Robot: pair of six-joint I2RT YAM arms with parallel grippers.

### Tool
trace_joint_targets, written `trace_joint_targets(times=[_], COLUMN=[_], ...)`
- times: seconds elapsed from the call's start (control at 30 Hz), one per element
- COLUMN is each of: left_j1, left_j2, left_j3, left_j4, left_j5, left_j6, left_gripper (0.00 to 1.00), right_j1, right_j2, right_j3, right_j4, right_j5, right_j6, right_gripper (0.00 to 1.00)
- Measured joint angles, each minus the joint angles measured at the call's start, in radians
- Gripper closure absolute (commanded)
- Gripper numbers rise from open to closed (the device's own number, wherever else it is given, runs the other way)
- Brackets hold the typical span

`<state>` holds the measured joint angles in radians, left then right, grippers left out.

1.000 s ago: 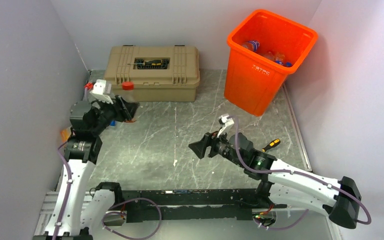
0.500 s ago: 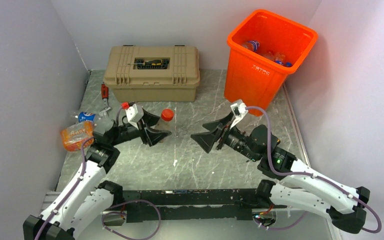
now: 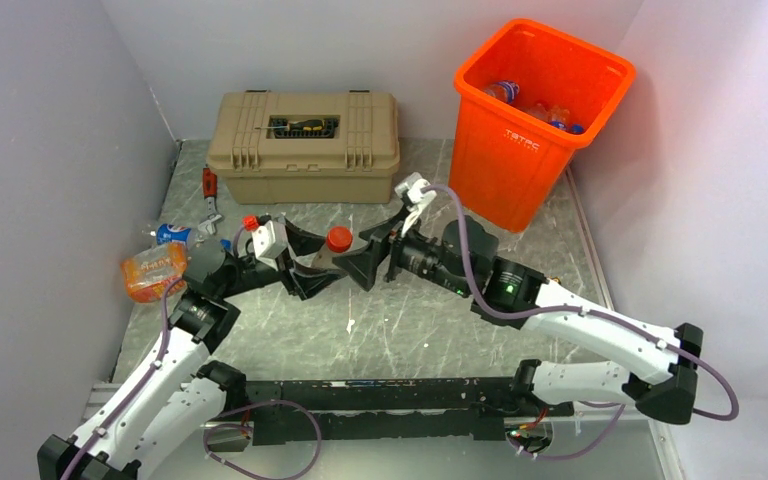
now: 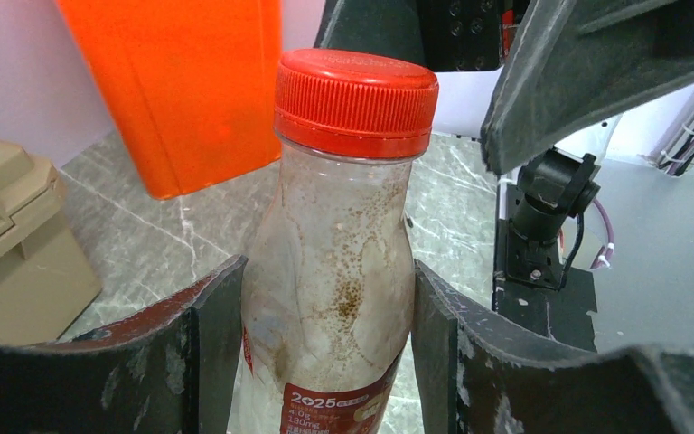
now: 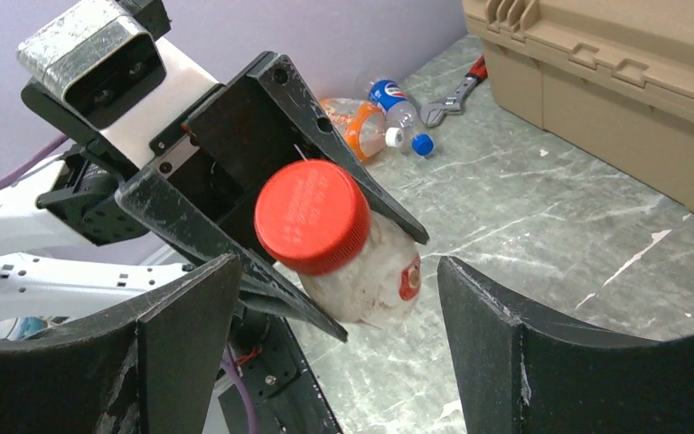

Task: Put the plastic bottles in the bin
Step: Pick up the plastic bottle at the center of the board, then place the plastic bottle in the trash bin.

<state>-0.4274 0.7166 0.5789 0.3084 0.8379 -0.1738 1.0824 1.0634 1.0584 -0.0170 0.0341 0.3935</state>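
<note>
My left gripper [image 3: 317,266] is shut on a clear plastic bottle with a red cap [image 3: 338,238] and a red label, held above the table's middle. In the left wrist view the bottle [image 4: 334,244] stands squeezed between both fingers of that gripper [image 4: 325,348]. My right gripper [image 3: 373,255] is open and faces the cap; in the right wrist view the bottle [image 5: 366,276] sits just beyond its spread jaws [image 5: 334,348], untouched. An orange-wrapped bottle [image 3: 153,270] and a Pepsi bottle [image 3: 175,234] lie at the left wall. The orange bin [image 3: 535,120] stands at the back right with several bottles inside.
A tan toolbox [image 3: 305,145] with a yellow-handled screwdriver [image 3: 305,125] on its lid stands at the back. A red-handled tool [image 3: 209,185] lies left of it. In the right wrist view the toolbox [image 5: 614,81] is at the upper right.
My left arm swung the red-capped bottle from the left to the table's middle. My right arm reached left, and its open jaws now face the cap.
</note>
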Motion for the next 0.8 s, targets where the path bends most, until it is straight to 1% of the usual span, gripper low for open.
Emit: trace_joint_targets(times=[0.17, 0.3, 0.47, 0.5, 0.57, 0.6, 0.63, 0.7, 0.73, 0.77, 0.8], left_j1=[-0.009, -0.013, -0.02, -0.026, -0.027, -0.029, -0.029, -0.029, -0.029, -0.03, -0.031], left_j2=[-0.002, -0.002, -0.008, -0.009, -0.008, -0.008, -0.008, -0.008, -0.008, -0.008, -0.009], left_j3=[0.0, 0.0, 0.0, 0.0, 0.0, 0.0, 0.0, 0.0, 0.0, 0.0, 0.0], left_j4=[-0.005, -0.008, -0.027, -0.037, -0.04, -0.045, -0.053, -0.068, -0.072, -0.08, -0.088], left_j5=[-0.01, -0.019, -0.032, -0.035, -0.038, -0.043, -0.049, -0.054, -0.056, -0.06, -0.061], left_j6=[0.013, 0.02, 0.024, 0.027, 0.027, 0.027, 0.026, 0.023, 0.024, 0.024, 0.025], left_gripper=[1.0, 1.0, 1.0, 1.0, 1.0, 1.0, 1.0, 1.0, 1.0, 0.95, 0.87], right_j1=[0.033, 0.042, 0.054, 0.064, 0.066, 0.068, 0.069, 0.069, 0.069, 0.069, 0.069], right_j2=[0.079, 0.121, 0.17, 0.175, 0.177, 0.179, 0.182, 0.188, 0.192, 0.193, 0.194], right_j3=[0.087, 0.14, 0.186, 0.186, 0.186, 0.187, 0.187, 0.188, 0.188, 0.188, 0.188], right_j4=[-0.043, -0.091, -0.134, -0.156, -0.159, -0.159, -0.161, -0.164, -0.164, -0.166, -0.167], right_j5=[0.037, 0.074, 0.118, 0.139, 0.141, 0.145, 0.151, 0.155, 0.156, 0.155, 0.155], right_j6=[-0.026, -0.037, -0.046, -0.047, -0.05, -0.053, -0.057, -0.059, -0.062, -0.063, -0.065], right_gripper=[0.21, 0.33, 0.4, 0.49, 0.57, 0.63, 0.73, 1.0, 1.0, 1.0, 1.0])
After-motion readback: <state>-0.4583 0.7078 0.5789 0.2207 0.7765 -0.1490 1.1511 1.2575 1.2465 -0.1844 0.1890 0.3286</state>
